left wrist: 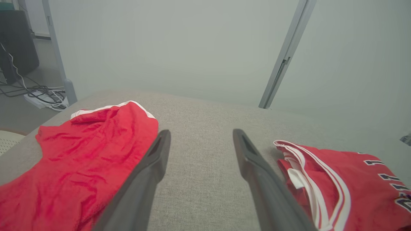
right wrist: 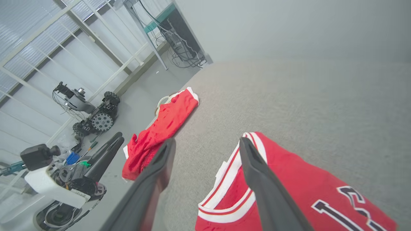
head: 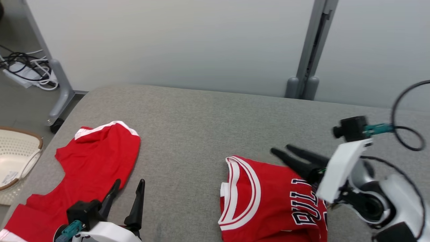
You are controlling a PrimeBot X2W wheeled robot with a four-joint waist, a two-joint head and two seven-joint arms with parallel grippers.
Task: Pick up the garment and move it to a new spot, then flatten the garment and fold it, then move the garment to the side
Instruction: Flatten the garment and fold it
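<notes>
Left hand (head: 130, 184) at seven o'clock, long tapered black fingers (head: 137, 203) on a white shell (head: 111, 234), right hand (head: 280, 149) at four o'clock alike, black wrist camera (head: 351, 128), teal connector (head: 378, 128), looping black cable (head: 392, 112).

Table (head: 201, 127): jersey (head: 268, 201) near right, shorts (head: 97, 158) near left, well apart. Left gripper (head: 130, 183) just beside the shorts' right edge; right gripper (head: 280, 148) over the jersey's far right part. Basket (head: 16, 151) on the floor left of the table; cables (head: 30, 69) far left; partition wall (head: 184, 43) behind.

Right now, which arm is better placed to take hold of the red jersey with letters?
Right. The right gripper is open at the edge of the jersey; the left gripper sits beside the plain red garment.
</notes>
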